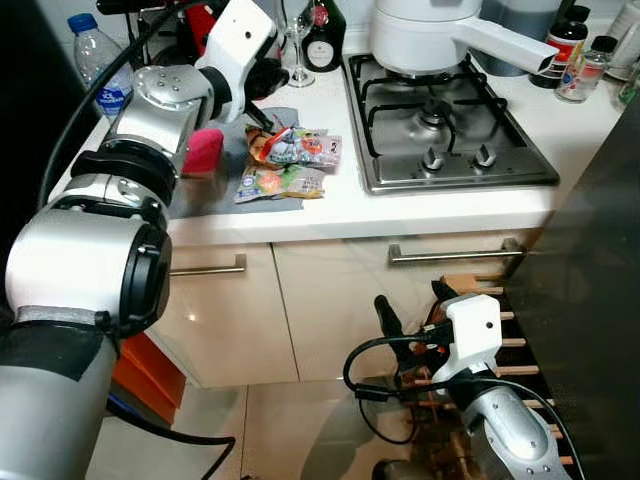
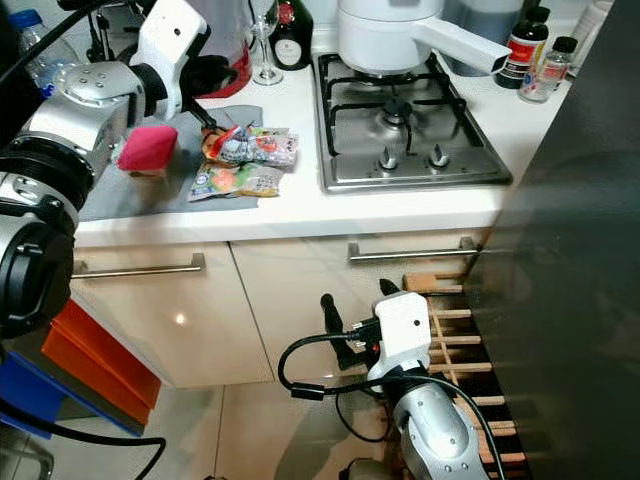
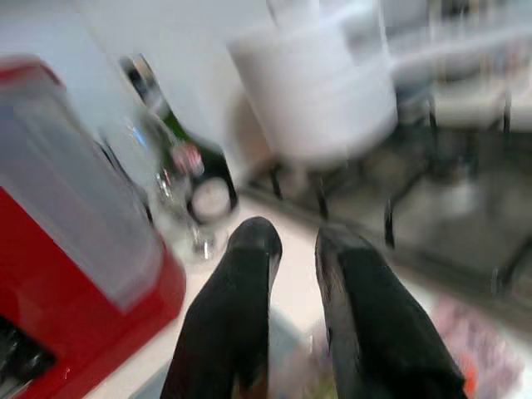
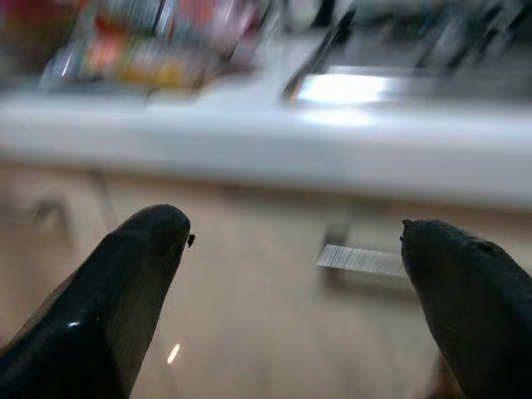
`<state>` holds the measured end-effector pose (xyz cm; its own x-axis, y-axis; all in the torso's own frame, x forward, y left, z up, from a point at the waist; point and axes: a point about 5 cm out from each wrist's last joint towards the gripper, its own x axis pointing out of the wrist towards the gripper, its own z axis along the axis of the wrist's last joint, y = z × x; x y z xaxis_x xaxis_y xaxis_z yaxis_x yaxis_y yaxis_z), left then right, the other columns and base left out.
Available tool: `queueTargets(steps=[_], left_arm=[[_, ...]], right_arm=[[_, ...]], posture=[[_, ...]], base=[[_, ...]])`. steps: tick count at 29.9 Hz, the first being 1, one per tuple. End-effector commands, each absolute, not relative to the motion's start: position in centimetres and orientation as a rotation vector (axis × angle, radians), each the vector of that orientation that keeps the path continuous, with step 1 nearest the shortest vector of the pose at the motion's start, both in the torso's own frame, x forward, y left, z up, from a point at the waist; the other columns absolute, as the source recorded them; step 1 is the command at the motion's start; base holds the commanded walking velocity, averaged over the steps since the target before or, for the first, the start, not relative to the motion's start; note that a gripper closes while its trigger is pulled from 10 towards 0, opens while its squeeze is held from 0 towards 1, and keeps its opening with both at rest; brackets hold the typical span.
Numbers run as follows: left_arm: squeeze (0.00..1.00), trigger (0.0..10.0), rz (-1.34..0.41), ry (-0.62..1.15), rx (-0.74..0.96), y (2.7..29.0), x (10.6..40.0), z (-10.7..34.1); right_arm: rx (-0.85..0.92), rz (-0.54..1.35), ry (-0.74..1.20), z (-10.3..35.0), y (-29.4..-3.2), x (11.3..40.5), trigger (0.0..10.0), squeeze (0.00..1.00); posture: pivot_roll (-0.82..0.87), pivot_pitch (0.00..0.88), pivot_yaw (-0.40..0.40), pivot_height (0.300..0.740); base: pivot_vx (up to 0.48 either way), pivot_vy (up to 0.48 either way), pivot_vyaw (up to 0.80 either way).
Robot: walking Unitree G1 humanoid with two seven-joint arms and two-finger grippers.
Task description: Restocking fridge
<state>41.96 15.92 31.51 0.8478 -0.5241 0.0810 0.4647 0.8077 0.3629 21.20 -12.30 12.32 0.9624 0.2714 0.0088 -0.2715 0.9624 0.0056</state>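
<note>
Two colourful snack packets (image 1: 292, 147) (image 1: 282, 183) lie on a grey mat (image 1: 215, 185) on the white counter, left of the hob. My left gripper (image 1: 260, 120) reaches over the mat, its black fingers (image 3: 241, 299) shut to a narrow gap with nothing between the tips. The tips rest at the upper packet's far-left corner. My right gripper (image 1: 412, 305) hangs low in front of the cabinet doors, open, with nothing between its fingers (image 4: 133, 274). The wrist views are blurred.
A gas hob (image 1: 440, 120) carries a white pot (image 1: 425, 35). A tub with a pink lid (image 1: 203, 150), water bottle (image 1: 98, 60), wine glass (image 1: 298, 45) and dark bottle (image 1: 322, 35) stand near the mat. A dark door (image 1: 590, 300) rises at right. A wooden rack (image 1: 500, 330) lies on the floor.
</note>
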Motion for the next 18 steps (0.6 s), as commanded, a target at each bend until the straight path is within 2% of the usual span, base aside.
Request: queueTargets(steps=[1,3,9,12,13,14,18], left_arm=[[1.00,10.0,-0.527,-0.291,0.264,16.5,41.6,32.7],[1.00,10.0,-0.579,-0.417,0.198,16.2,40.9,33.4],[1.00,10.0,-0.654,-0.571,0.178,15.5,38.2,33.6],[1.00,10.0,-0.624,-0.555,0.105,15.2,35.2,30.9],[1.00,10.0,-0.624,-0.555,0.105,15.2,35.2,30.9],[1.00,10.0,-0.564,-0.496,0.061,14.4,33.1,27.6],[1.00,10.0,-0.478,-0.398,-0.034,13.0,30.3,23.5]], right_arm=[[-0.003,0.227,-0.041,12.9,-12.8,21.5,10.0,0.00],[-0.005,0.210,-0.069,13.5,-13.2,22.0,10.0,0.00],[-0.026,0.229,-0.083,13.4,-13.2,23.1,10.0,0.00],[-0.042,0.208,-0.122,13.7,-13.1,24.3,10.0,0.00],[-0.042,0.208,-0.122,13.7,-13.1,24.3,10.0,0.00],[-0.053,0.179,-0.145,13.9,-13.2,24.6,10.0,0.00],[-0.069,0.152,-0.162,13.8,-13.3,24.6,10.0,0.00]], posture=[[-0.32,0.000,0.089,0.740],[-0.29,0.000,0.066,0.740],[-0.21,0.000,0.028,0.740],[-0.16,0.000,0.016,0.740],[-0.16,0.000,0.016,0.740],[-0.12,0.000,0.006,0.740],[-0.09,0.000,-0.015,0.740]], base=[[0.000,0.000,0.00],[0.000,0.000,0.00],[0.000,0.000,0.00],[0.000,0.000,0.00],[0.000,0.000,0.00],[0.000,0.000,0.00],[0.000,0.000,0.00]])
